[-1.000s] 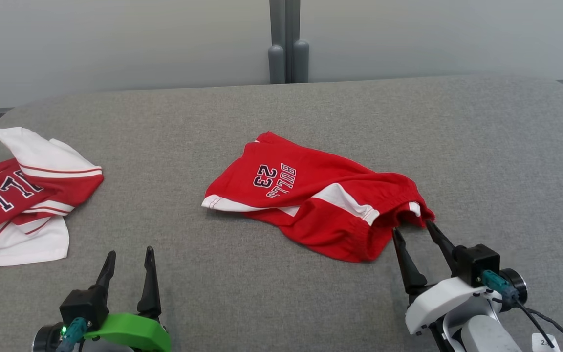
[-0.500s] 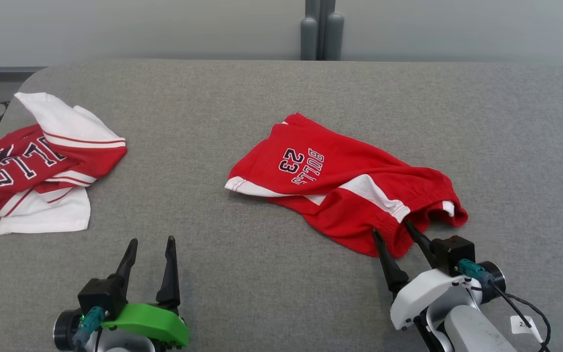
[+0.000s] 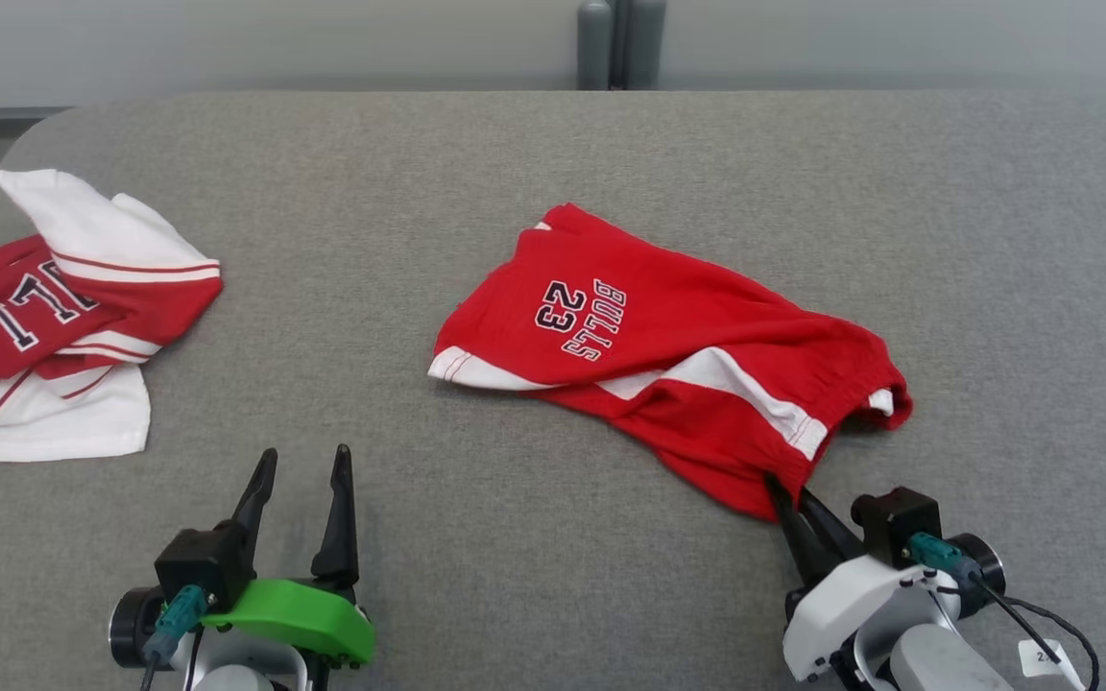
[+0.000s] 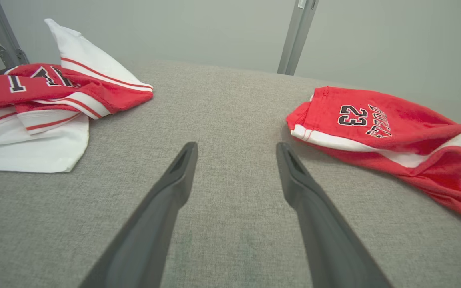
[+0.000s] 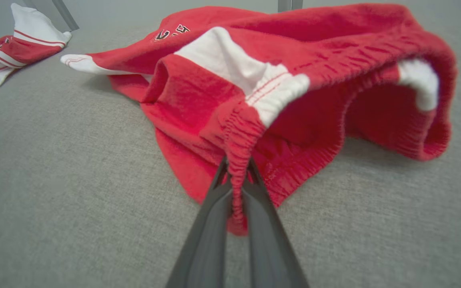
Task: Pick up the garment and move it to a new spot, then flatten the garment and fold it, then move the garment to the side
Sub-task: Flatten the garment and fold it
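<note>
Red cotton shorts (image 3: 659, 355), white side stripe, "BULLS 23" print, lie crumpled centre-right on grey fabric surface (image 3: 553, 576). Long axis diagonal: leg hem far-left, elastic waistband near-right, directly ahead of right claw (image 3: 785, 491). That claw now pinched closed on waistband edge; second ago it stood open astride it. Nearer arm: right. Left claw (image 3: 306, 451) open, empty, well apart. Red-and-white jersey (image 3: 54, 317) far left.

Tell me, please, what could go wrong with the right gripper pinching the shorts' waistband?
1. The right gripper pinches only a thin fold of elastic waistband; it may slip out on lifting.
2. The red shorts lie bunched, so a one-corner lift may twist them; the left gripper stands open, off the cloth.
</note>
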`<state>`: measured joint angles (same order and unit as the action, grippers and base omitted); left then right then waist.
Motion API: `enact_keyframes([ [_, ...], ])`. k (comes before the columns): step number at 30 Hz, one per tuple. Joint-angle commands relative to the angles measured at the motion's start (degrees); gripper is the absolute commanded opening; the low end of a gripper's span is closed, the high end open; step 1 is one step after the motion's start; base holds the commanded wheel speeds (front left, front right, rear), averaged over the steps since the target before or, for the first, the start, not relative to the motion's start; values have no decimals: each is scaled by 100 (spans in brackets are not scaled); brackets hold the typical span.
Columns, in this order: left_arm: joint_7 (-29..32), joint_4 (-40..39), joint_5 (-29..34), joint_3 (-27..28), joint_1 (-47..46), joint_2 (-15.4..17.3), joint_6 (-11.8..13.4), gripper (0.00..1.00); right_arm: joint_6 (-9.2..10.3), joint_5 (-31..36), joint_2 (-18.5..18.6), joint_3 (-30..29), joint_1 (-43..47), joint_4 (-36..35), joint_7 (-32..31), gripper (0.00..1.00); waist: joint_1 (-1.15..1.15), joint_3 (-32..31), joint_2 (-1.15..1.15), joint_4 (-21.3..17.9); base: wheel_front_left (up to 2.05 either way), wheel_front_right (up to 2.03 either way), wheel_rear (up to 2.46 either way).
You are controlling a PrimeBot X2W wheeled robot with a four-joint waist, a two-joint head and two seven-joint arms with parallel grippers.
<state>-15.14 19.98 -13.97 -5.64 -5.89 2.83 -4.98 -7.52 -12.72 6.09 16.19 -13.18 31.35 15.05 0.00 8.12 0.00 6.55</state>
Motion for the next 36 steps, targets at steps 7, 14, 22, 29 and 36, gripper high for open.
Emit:
enact_keyframes([
  [7,-1,176,-73,-182,-256,13,-54,100,8,-451,551,523,337,-179,18,0,0,-18,0,-740,0,0,0],
  [14,-2,467,-131,-342,-461,15,-102,100,8,-637,772,454,324,-241,18,100,0,-3,0,-1059,0,0,0],
  [22,-2,991,-248,-425,-772,15,-156,100,8,-401,751,-10,420,-440,18,100,0,58,0,-1393,0,0,0],
  [29,-2,1606,-339,-479,-1039,16,-206,100,7,-199,633,-242,466,-507,18,100,0,126,0,-1572,0,0,0],
  [36,-2,2077,-411,-353,-1290,19,-186,100,7,-178,571,-299,444,-546,18,100,0,169,0,-1684,0,0,0],
])
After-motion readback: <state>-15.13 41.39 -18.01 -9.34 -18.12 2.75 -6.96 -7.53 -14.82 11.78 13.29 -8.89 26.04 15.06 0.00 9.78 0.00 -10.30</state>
